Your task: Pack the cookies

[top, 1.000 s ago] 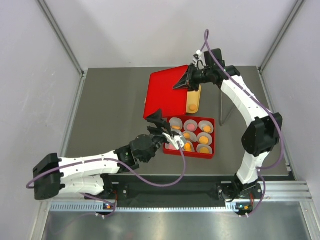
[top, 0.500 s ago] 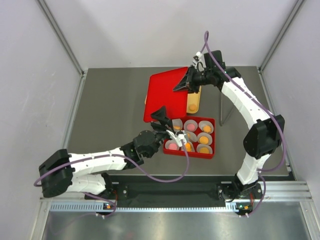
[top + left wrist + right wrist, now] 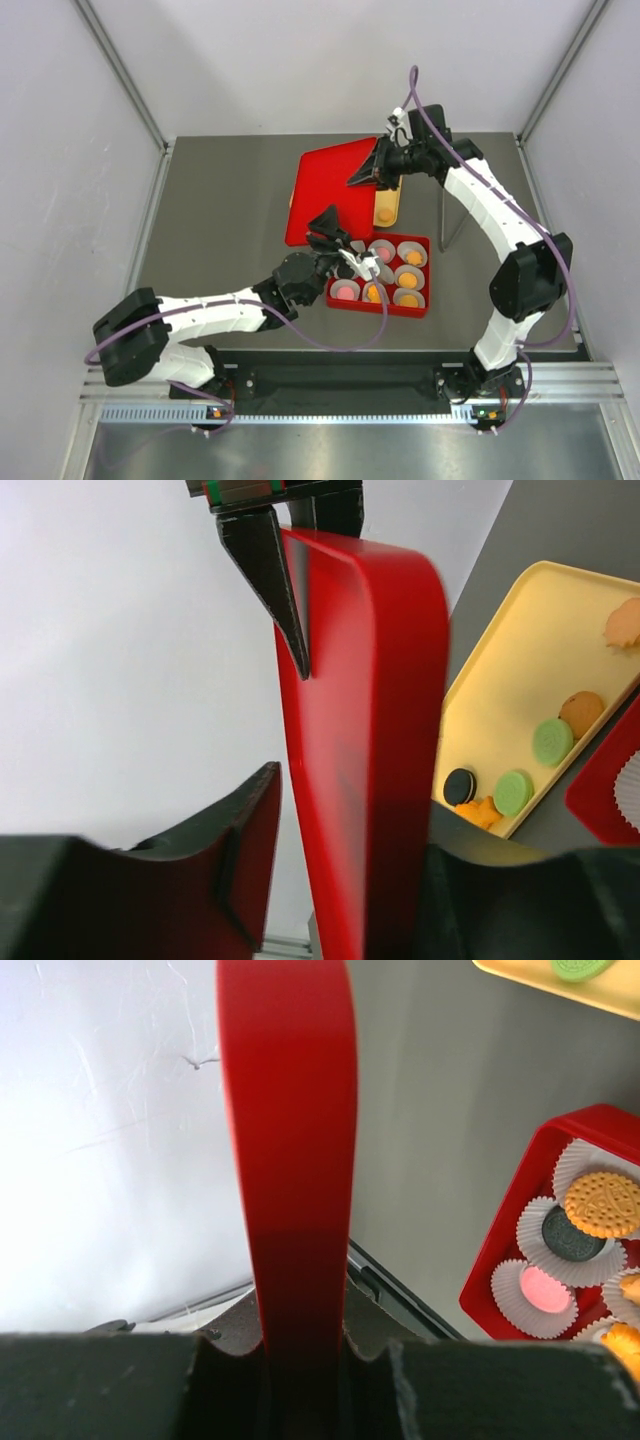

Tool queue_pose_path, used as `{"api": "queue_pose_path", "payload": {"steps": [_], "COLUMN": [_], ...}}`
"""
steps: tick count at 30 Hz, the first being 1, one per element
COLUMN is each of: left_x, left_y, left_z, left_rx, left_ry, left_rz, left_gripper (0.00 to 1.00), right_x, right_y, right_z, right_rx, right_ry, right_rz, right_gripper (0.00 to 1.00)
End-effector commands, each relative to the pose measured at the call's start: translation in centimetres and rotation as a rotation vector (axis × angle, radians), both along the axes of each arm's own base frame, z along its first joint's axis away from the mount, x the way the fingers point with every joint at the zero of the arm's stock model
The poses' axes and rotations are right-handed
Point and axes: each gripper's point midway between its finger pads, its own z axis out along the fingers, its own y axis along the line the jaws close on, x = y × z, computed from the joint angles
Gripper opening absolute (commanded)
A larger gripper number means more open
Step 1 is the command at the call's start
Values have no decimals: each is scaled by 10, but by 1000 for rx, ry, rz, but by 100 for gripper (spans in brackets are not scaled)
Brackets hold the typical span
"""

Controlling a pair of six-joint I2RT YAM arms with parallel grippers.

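Observation:
My right gripper (image 3: 372, 170) is shut on the right edge of a red lid (image 3: 325, 195) and holds it tilted above the table; the lid's edge runs between its jaws in the right wrist view (image 3: 300, 1330). My left gripper (image 3: 328, 228) is open, its jaws either side of the lid's near edge (image 3: 350, 810), with a gap on the left side. A red box (image 3: 420, 308) holds white paper cups with orange, pink and black cookies (image 3: 601, 1203). A yellow tray (image 3: 520, 670) carries loose cookies: black (image 3: 460, 785), green (image 3: 513, 792) and orange.
The yellow tray (image 3: 388, 205) lies behind the box, partly under the lifted lid. A thin bent metal rod (image 3: 445, 225) stands right of the tray. Grey walls close in the table on three sides.
My left arm has reached forward from over the box to the lid's near edge. My right gripper has kept its grip, and the lid has shifted slightly.

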Motion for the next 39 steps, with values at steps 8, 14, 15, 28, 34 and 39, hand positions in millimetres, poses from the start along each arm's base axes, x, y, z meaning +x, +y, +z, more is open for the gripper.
{"api": "queue_pose_path", "payload": {"steps": [8, 14, 15, 28, 34, 39], "left_x": [14, 14, 15, 4, 13, 20], "left_y": [-2, -15, -17, -32, -28, -24], "left_z": [59, 76, 60, 75, 100, 132], "left_rx": [-212, -264, -209, -424, -749, -1045], "left_ry": [-59, 18, 96, 614, 977, 1267], "left_rz": [18, -41, -48, -114, -205, -390], "left_gripper": [0, 0, 0, 0, 0, 0], "right_x": [-18, -10, -8, 50, 50, 33], "right_y": [5, -1, -3, -94, -140, -156], "right_z": [46, 51, 56, 155, 155, 122], "right_rx": [79, 39, 33, -121, -169, -219], "right_ry": [-111, -190, -217, -640, -670, -642], "right_rz": [23, -7, -15, -377, -512, -516], "right_gripper": [0, 27, 34, 89, 89, 89]}}
